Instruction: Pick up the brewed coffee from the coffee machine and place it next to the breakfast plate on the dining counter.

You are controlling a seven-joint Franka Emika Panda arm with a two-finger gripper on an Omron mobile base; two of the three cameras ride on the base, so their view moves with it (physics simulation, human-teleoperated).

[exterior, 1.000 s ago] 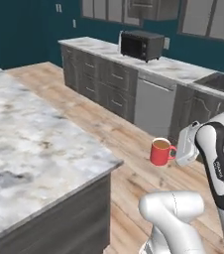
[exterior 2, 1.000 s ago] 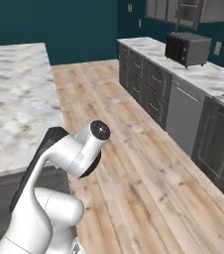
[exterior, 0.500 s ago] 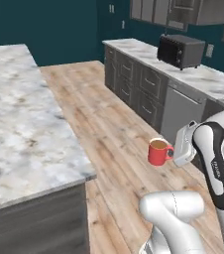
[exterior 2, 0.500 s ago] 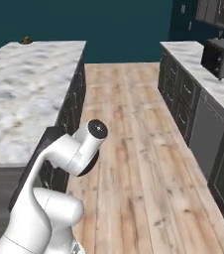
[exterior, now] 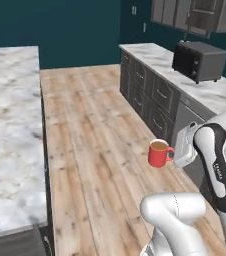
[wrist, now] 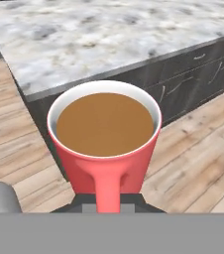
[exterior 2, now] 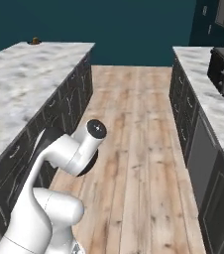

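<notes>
So the brewed coffee (exterior: pixel 159 153) sits right in the jaws, which are pinched on its handle side, mug upright and full of brown liquid to near the rim (wrist: pixel 105 124). It hangs in mid-air over the wooden floor (exterior: pixel 92 135), not touching anything else. Out past the jaws, beyond the mug, is the dining counter (wrist: pixel 114 37), a marbled surface on dark cabinets. In the left base view a black microwave (exterior: pixel 199 60) sits well off on the counter along the wall.
</notes>
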